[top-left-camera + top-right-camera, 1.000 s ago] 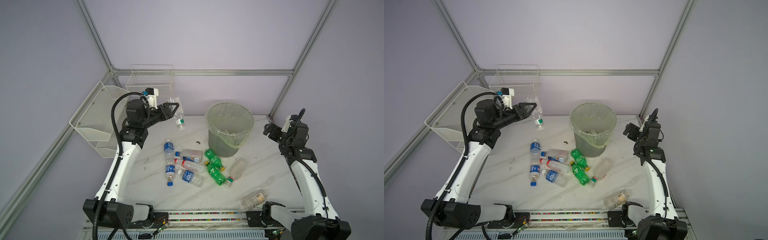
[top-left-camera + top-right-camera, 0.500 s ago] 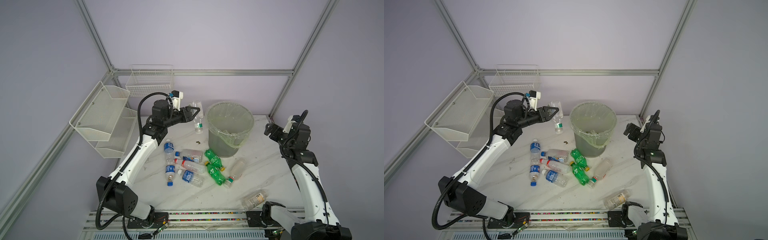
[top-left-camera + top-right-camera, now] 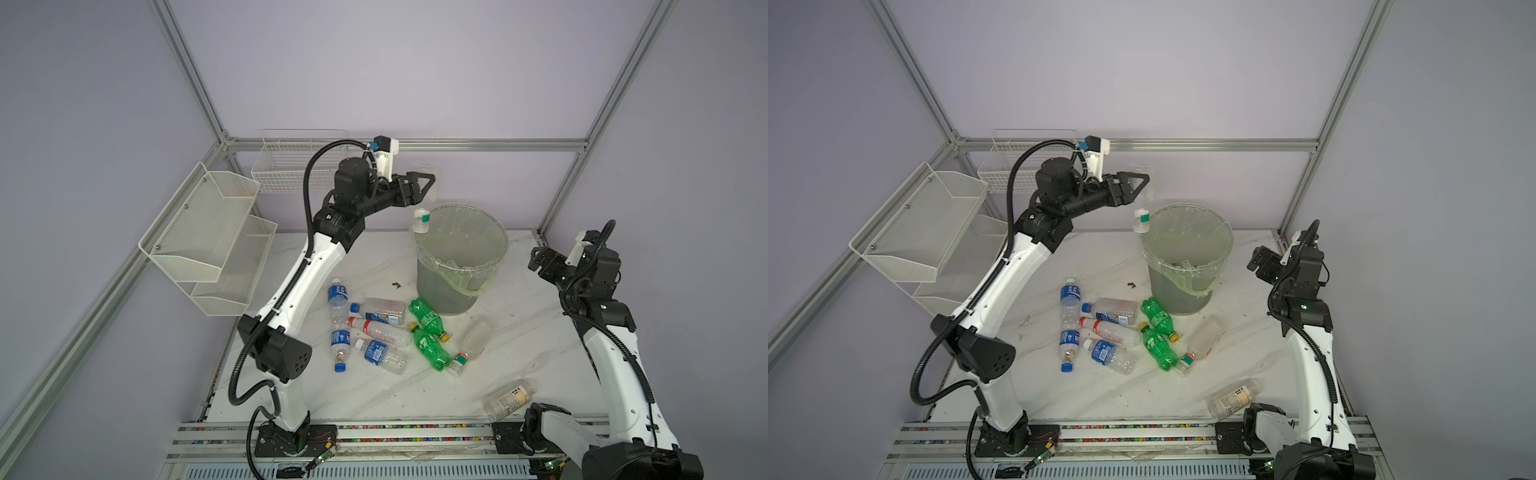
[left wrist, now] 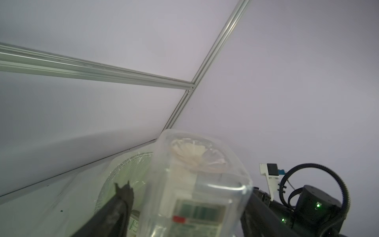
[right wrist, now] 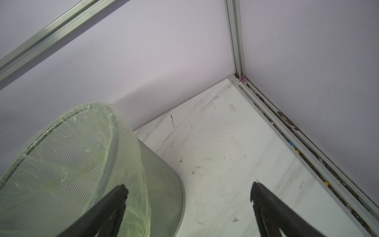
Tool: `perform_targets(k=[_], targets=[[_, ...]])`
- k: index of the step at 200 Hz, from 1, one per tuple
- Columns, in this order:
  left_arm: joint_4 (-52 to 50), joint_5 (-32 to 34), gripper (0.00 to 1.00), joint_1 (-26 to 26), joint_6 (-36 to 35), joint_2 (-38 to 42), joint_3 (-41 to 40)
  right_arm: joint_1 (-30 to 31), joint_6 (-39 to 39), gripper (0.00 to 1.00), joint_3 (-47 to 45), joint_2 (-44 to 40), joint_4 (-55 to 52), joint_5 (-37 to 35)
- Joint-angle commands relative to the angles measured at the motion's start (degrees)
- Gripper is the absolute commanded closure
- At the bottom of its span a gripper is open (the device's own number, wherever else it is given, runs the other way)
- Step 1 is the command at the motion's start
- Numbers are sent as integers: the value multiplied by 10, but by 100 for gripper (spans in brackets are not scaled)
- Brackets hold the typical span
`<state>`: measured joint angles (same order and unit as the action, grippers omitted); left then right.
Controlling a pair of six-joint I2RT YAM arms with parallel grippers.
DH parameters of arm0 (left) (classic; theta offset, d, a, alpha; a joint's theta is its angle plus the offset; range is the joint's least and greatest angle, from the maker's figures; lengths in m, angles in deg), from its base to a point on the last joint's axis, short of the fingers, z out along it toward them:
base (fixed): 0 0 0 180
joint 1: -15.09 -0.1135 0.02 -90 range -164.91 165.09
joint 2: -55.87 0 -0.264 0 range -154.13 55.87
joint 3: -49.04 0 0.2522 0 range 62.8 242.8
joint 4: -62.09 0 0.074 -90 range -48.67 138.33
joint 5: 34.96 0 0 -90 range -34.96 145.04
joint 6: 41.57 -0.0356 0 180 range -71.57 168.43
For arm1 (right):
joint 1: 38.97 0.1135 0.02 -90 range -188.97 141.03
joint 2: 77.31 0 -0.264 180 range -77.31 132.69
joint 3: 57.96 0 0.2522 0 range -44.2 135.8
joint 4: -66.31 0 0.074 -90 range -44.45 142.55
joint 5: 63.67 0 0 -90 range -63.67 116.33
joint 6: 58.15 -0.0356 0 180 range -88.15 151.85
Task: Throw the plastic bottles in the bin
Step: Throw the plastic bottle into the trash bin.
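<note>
White counter [image 3: 519, 332], lined grey-green bin [image 3: 440, 291] standing toward the back. In front of it, plastic bottles [image 3: 382, 330] lying loose in a cluster. At the bin's rim, cap down, a clear bottle [image 3: 421, 218] between left fingers [image 4: 123, 197], parted, gap showing on the visible side. Right fingers [image 5: 117, 197] spread wide, empty.

Laboratory robot test cell. Identifying features: an enclosure of aluminium extrusion posts [image 3: 192, 75] and plain lavender panels [image 3: 395, 62]; two white-and-black arms [image 3: 307, 274] [image 3: 611, 361] bolted to a slotted rail [image 3: 374, 434] along the front of a white marble-pattern surface [image 3: 374, 399]; white mesh baskets [image 3: 199, 232] on the frame. Loose contents: plastic bottles [image 3: 380, 332] and a lined bin [image 3: 440, 291].
</note>
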<state>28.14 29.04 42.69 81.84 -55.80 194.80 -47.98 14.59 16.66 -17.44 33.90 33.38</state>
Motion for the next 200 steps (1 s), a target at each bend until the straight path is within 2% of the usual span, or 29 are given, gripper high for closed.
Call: perform_targets(k=[1, 14, 33, 44, 70, 90, 158, 200], targets=[[-102, 5, 2, 18, -7, -71, 150, -3, 6, 3, 0, -12, 10, -4], [-110, 22, 0, 19, 0, -69, 156, -3, 6, 3, 0, -13, 9, -6], [-155, 85, 0, 9, -46, -32, 136, -3, 6, 3, 1, -17, 8, -5], [-145, 92, 0, -9, -55, 14, 79, -3, 6, 3, 0, -18, 8, -4], [-89, 74, 0, -71, -22, 120, -53, -3, 4, 3, -3, -13, 11, 1], [-88, 90, 0, -101, -37, 175, -123, -3, 3, 3, -2, -8, 12, 3], [-128, 112, 0, -146, -70, 257, -283, -3, 1, 3, -4, -11, 9, 1], [-154, 116, 0, -163, -73, 283, -346, -3, 0, 3, -7, -10, 10, 2]])
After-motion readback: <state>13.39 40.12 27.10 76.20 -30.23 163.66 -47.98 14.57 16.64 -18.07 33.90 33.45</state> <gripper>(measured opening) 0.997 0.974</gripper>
